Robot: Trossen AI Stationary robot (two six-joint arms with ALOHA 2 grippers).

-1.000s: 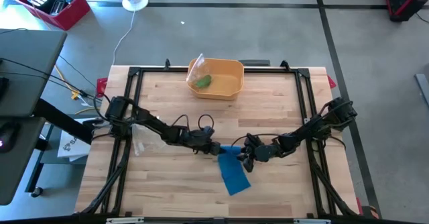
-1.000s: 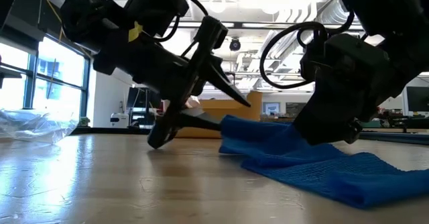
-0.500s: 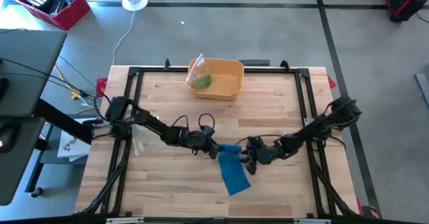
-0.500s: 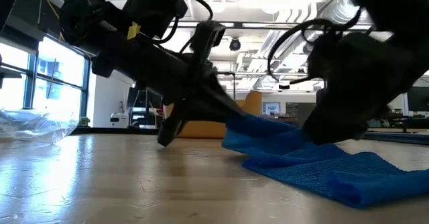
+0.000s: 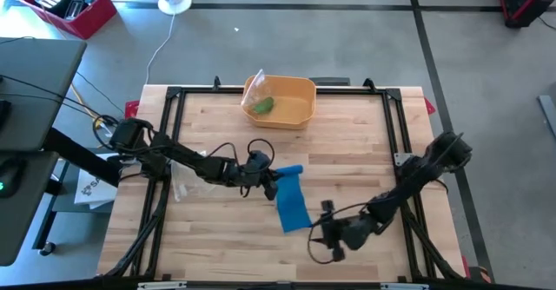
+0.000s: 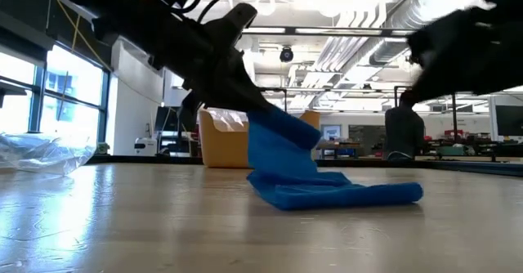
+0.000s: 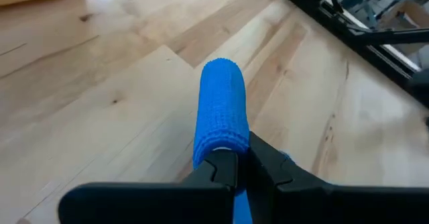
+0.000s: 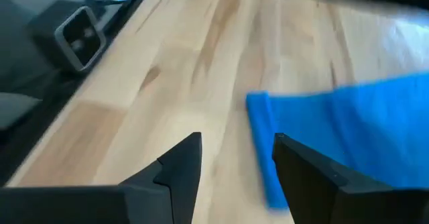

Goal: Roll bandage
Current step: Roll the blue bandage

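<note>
- The blue bandage [image 5: 290, 198] lies near the middle of the high view, a strip whose long axis runs from upper centre down toward lower right, its upper end lifted and its lower end flat on the wooden table [image 5: 365, 142].
- The left gripper [image 5: 271, 183] sits at that upper end, its fingers pinched tight on the bandage; the left wrist view shows the cloth [image 7: 221, 110] standing up out of the closed tips.
- In the low view the bandage [image 6: 302, 171] hangs from the grip down to the table, then runs flat toward the right of the frame.
- The right gripper [image 5: 322, 240] hovers in the lower centre of the high view, just beyond the strip's free lower end, fingers spread and holding nothing.
- In the right wrist view that free end [image 8: 322, 130] lies ahead of the parted fingers [image 8: 181, 167].
- Judgement: the roll would run along the strip's long axis, so the left arm anchors one end while the right arm is nearer the loose end.
</note>
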